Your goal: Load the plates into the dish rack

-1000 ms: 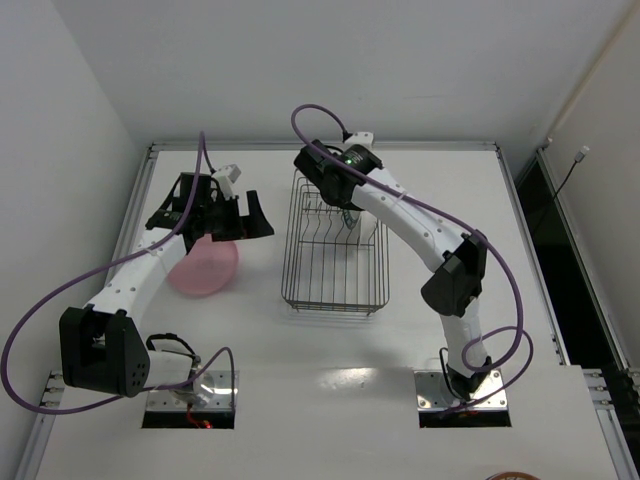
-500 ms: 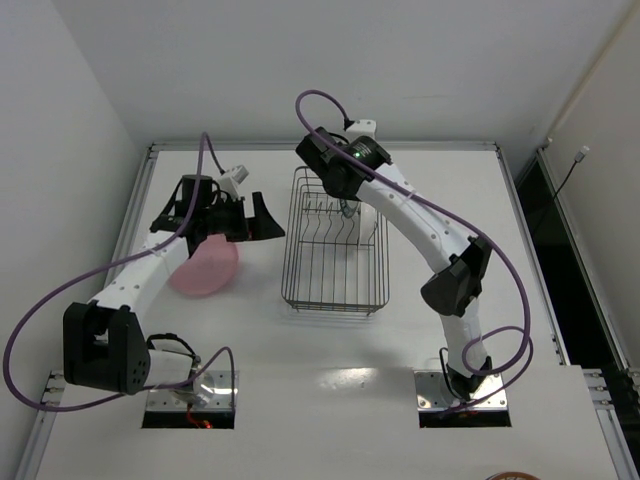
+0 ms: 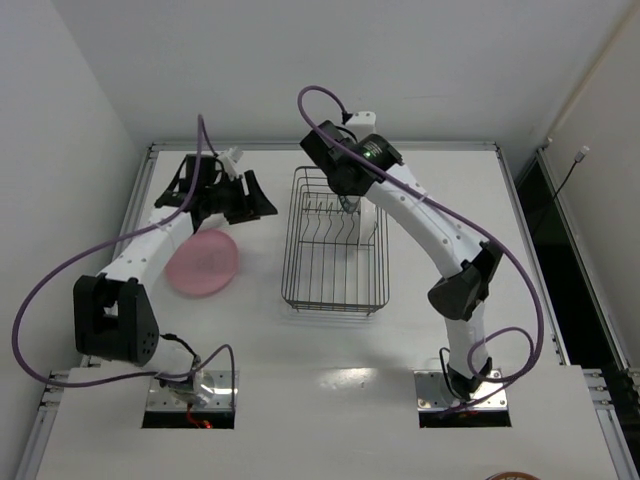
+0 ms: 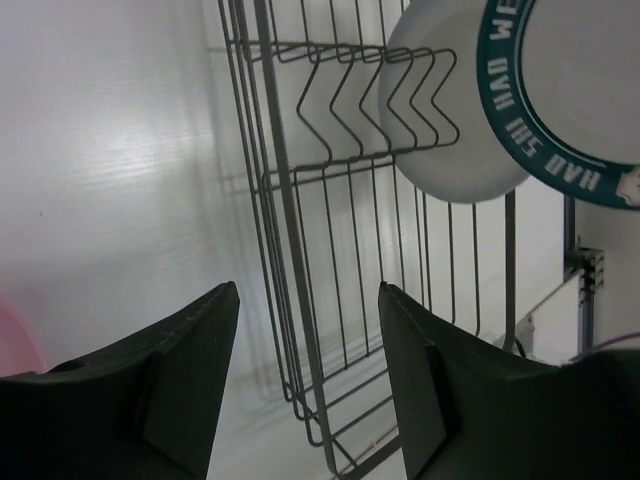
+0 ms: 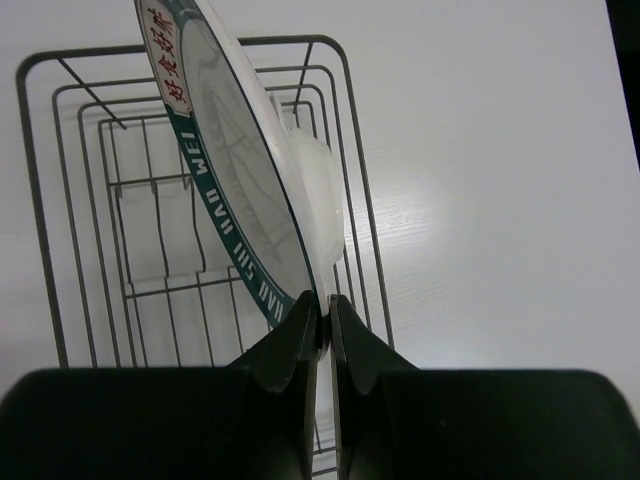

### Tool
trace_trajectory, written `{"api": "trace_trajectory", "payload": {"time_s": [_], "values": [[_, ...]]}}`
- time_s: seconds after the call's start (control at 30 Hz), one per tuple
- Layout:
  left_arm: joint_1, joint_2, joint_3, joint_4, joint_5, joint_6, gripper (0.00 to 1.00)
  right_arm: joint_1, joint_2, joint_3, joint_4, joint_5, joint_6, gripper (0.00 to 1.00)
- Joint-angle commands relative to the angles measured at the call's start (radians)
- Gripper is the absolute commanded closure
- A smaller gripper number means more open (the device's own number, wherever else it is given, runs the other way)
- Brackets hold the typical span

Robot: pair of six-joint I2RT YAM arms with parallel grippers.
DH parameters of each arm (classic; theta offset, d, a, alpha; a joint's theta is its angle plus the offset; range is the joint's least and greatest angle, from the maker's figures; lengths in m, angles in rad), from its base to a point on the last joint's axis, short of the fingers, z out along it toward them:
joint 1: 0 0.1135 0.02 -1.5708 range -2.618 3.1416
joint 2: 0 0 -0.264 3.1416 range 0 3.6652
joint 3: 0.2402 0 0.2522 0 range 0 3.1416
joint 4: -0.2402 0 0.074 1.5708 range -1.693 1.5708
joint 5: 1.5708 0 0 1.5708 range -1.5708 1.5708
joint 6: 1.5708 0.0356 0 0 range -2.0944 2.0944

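Observation:
The dish rack (image 3: 335, 250) of thin dark wire stands mid-table. My right gripper (image 5: 327, 305) is shut on the rim of a white plate with a dark green lettered rim (image 5: 225, 170), which it holds on edge over the far end of the rack (image 5: 60, 200). From above, that gripper (image 3: 347, 205) sits at the rack's far end. The pink plate (image 3: 203, 262) lies flat on the table left of the rack. My left gripper (image 3: 245, 205) hovers beyond the pink plate, open and holding nothing. Its wrist view shows the gripper (image 4: 307, 290), the rack (image 4: 290, 200), the green-rimmed plate (image 4: 450, 130) and a pink sliver (image 4: 12, 345).
White walls close in on the left and far sides, with a raised table edge (image 3: 150, 150) along the back. The right arm's elbow (image 3: 458, 290) reaches over the table right of the rack. Purple cables (image 3: 40, 300) loop off both arms.
My left gripper has swung toward the far edge, its jaws narrower than before. The right gripper has lifted the held plate slightly higher.

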Motion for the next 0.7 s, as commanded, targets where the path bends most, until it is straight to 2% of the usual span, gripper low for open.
{"api": "trace_trajectory", "payload": {"time_s": [0.0,0.13,0.27,0.4,0.57,0.67], "values": [[-0.079,0.063,0.163,-0.122,-0.164,0.056,0.46,0.007,-0.116,-0.012,0.064,0.036,-0.039,1.0],[-0.11,0.205,0.209,-0.164,-0.182,0.086,0.48,-0.003,-0.142,-0.051,0.075,0.036,-0.05,1.0],[-0.13,0.271,0.209,-0.164,-0.172,0.086,0.48,-0.003,-0.176,-0.074,0.084,0.045,-0.05,1.0],[-0.14,0.303,0.219,-0.19,-0.195,0.108,0.39,-0.003,-0.187,-0.092,0.084,0.045,-0.05,1.0],[-0.164,0.337,0.228,-0.2,-0.205,0.117,0.39,-0.003,-0.216,-0.115,0.117,0.036,-0.05,1.0],[-0.192,0.36,0.238,-0.21,-0.215,0.126,0.47,-0.003,-0.225,-0.126,0.117,0.036,-0.05,1.0]]}}
